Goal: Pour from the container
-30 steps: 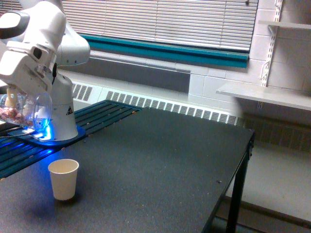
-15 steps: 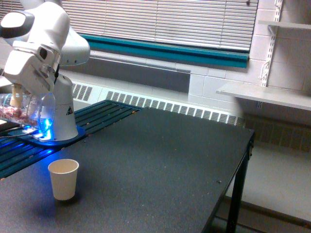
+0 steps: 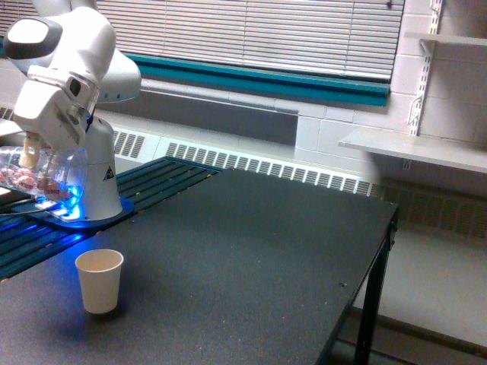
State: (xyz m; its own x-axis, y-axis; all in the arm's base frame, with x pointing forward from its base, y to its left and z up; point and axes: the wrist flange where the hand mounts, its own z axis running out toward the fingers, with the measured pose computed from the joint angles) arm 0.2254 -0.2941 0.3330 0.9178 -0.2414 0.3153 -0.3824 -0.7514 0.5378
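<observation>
Exterior view. The clear container (image 3: 38, 173) is shown lying nearly on its side, held aloft at the exterior view's left edge by the gripper (image 3: 30, 152) of the white arm (image 3: 65, 72). One pale finger (image 3: 29, 151) is seen pressed against the container's wall, and the fingers are judged to be clamped on it, although the far finger is hidden. Reddish-pink candies (image 3: 19, 179) are visible through the wall, gathered along the lower side of the tilted container. The mouth is taken to face the exterior view's right, but its rim is hard to make out against the blue glow at the arm's base (image 3: 91, 205).

The cream paper cup (image 3: 100, 280) is seen upright on the dark table (image 3: 251, 258), below the container and somewhat toward the exterior view's right, well apart from it. No candy is seen falling or lying on the table, and the inside of the paper cup is not shown.

The task is therefore judged to be under way but unfinished: the tilt has been applied, while the contents remain inside. A steeper tilt, with the mouth brought over the paper cup, appears to be what is left.
</observation>
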